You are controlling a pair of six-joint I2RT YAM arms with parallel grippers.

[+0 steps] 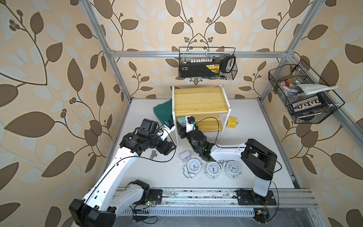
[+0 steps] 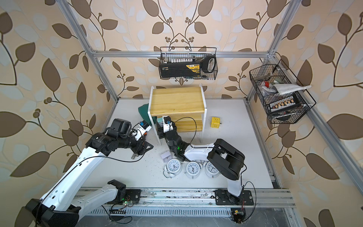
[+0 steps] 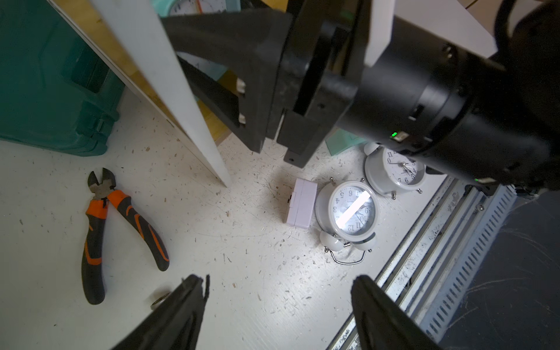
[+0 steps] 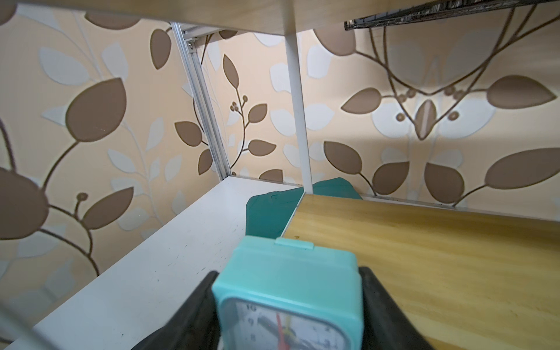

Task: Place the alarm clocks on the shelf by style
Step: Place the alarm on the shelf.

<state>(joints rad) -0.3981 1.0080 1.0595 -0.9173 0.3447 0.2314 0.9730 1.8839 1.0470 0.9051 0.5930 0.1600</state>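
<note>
Right tool [image 4: 288, 306]: jaws clamped on teal square clock [image 4: 288, 272], bottom centre of wrist frame, at left end of shelf [image 4: 424, 257] lower board; whether clock rests on board, cannot tell. Left tool [image 3: 278, 291]: jaws apart, empty, above white surface [image 3: 242, 272]. Top view, lower centre: lilac square clock [image 1: 185, 156] just beside row of three twin-bell clocks [image 1: 213, 169] on surface. Cutting pliers [image 3: 103, 230] at left of left wrist frame.
</note>
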